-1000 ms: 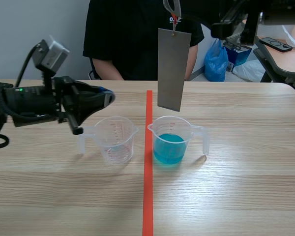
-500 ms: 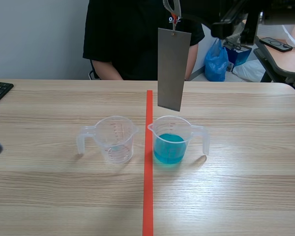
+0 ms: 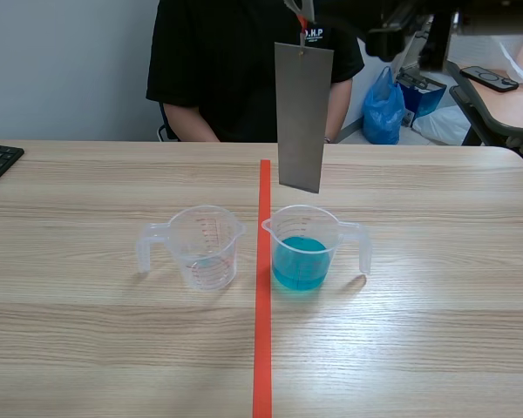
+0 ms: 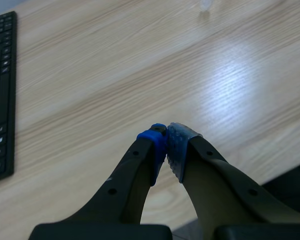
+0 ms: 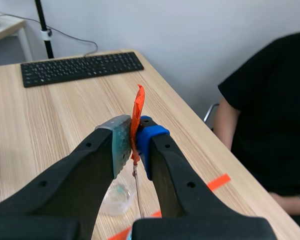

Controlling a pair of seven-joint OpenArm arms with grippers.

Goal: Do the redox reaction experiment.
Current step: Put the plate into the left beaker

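A grey metal plate (image 3: 298, 113) hangs upright by an orange tag (image 5: 138, 110) over the cup of blue liquid (image 3: 302, 249), its lower edge clear of the rim. My right gripper (image 5: 134, 132) is shut on that tag, and the plate's thin edge (image 5: 138, 192) drops below the fingers. An empty clear measuring cup (image 3: 205, 246) stands left of the red tape line (image 3: 262, 348). My left gripper (image 4: 166, 145) is shut on nothing, low over bare table near its front left edge, out of the scene view.
A person in a black shirt (image 3: 235, 70) sits across the table behind the plate. A black keyboard (image 4: 1, 100) lies at the table's left edge. The right arm (image 3: 414, 22) crosses high at the back right. Wood table (image 3: 436, 331) surrounds the cups.
My left arm has pulled back to the left, out of the scene view. The hanging plate has stayed at about the same height above the blue cup.
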